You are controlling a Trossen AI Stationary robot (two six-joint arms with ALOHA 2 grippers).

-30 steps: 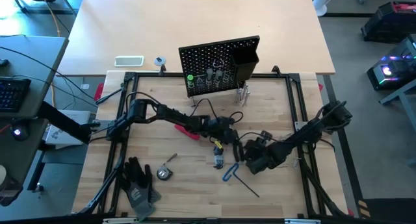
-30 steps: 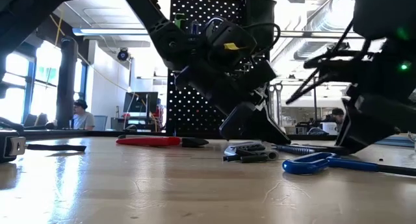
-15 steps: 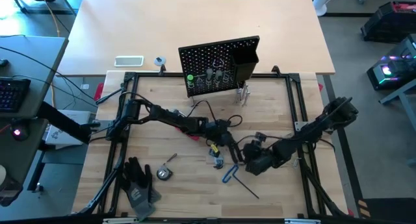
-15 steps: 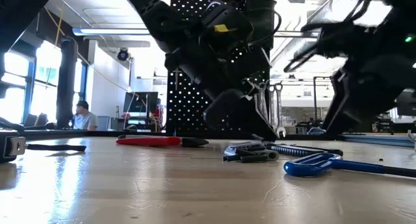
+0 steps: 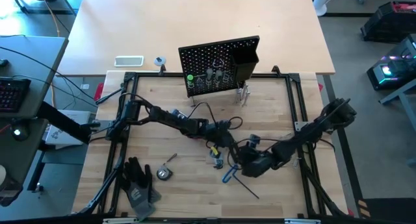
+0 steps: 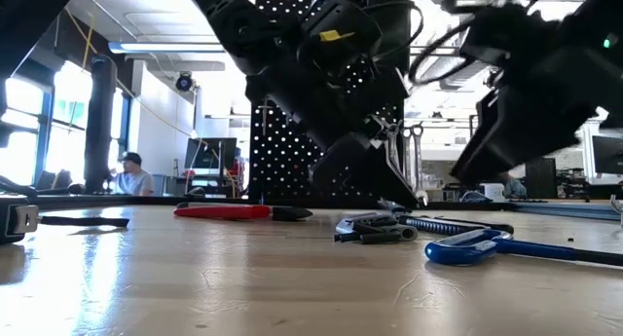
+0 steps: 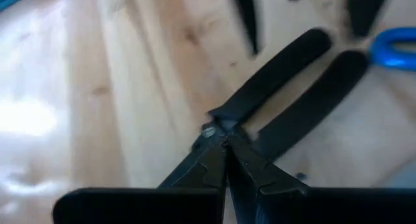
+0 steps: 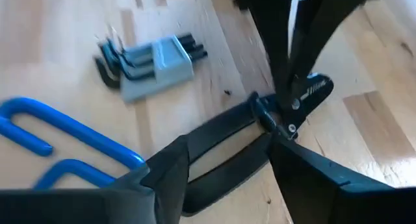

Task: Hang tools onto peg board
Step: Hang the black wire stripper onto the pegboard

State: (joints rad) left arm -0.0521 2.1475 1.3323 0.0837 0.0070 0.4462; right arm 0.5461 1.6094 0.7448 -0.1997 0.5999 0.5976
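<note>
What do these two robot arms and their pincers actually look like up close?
Both arms are dark, jointed and slender, with black cables looping along them. The left gripper ends a bulky black wrist with a small yellow sticker; its fingers are thin black blades. The right gripper has broader, flat matte-black fingers. A small green light shows on the right arm in the low view.

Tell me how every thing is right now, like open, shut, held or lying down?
left gripper: shut and empty, above the black pliers.
right gripper: open, above the pliers' handles.
black pliers: lying on the table, handles spread apart.
blue hex key: lying on the table.
red-black flat tool: lying on the table.
peg board: standing upright.
black gloves: lying on the table.
</note>
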